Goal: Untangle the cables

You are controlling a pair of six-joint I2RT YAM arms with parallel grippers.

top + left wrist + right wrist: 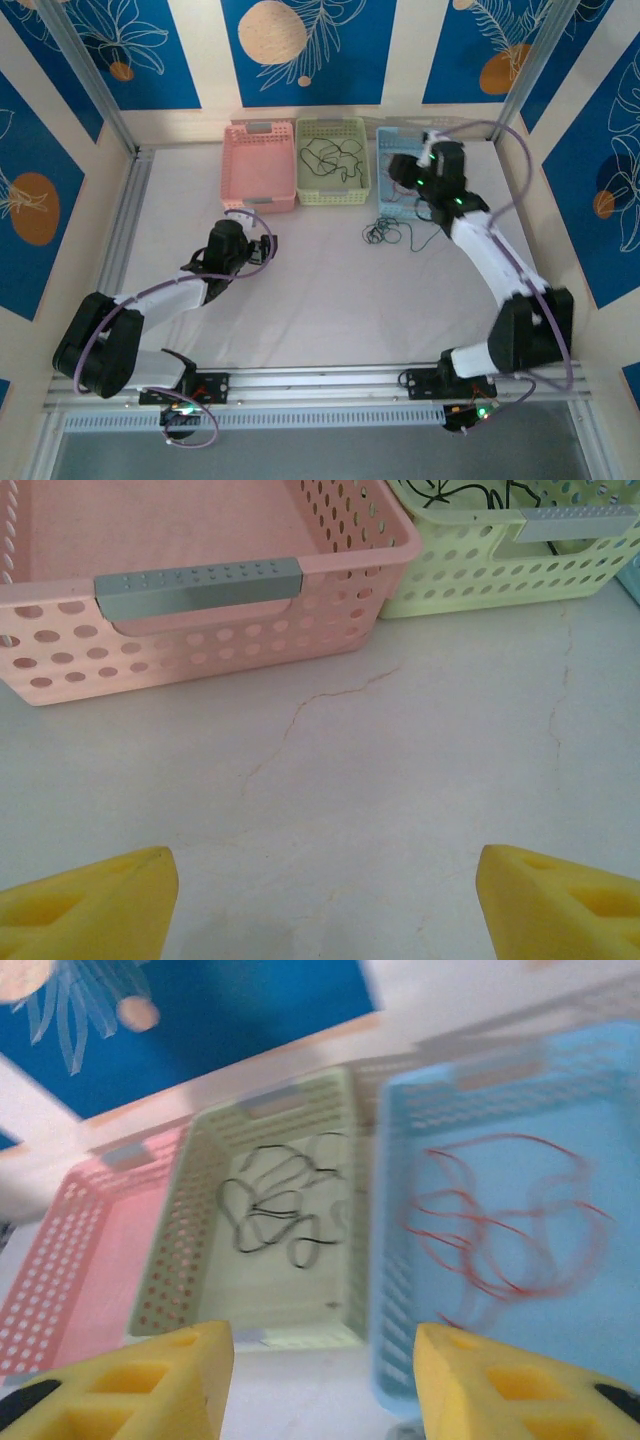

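Looks like a sort by colour, well along. Black cables (280,1210) lying loose in the pale green basket (180,1250), red cables (500,1220) spread in the blue basket (395,1290), no wire seen in the pink basket (60,670). Not yet dealt with, by this reading: a small dark clump (383,234) on the table, just in front of the blue basket, one strand trailing to the right.

Right gripper (325,1360) released, yellow pads wide apart with nothing between, moving fast above the blue basket. Left gripper (325,885) likewise released and empty, low over the table just before the pink basket.

For the next pick:
- Draw the right gripper toward the near side and down to the clump.
- Aim at the trailing strand rather than the knot.
- Pinch a single wire close to the tabletop, close fully, then lift slowly.
- Pin the rest with the left pads to stop the whole clump coming up.
- Expect such fine wire to slip or spring.

Underneath: a white, matt table (400,760) with hairline cracks. Around: blue wall panels (350,60) with white leaves and orange discs, cream strips between, aluminium posts (90,80) at the corners, a slotted rail (320,380) along the near edge.
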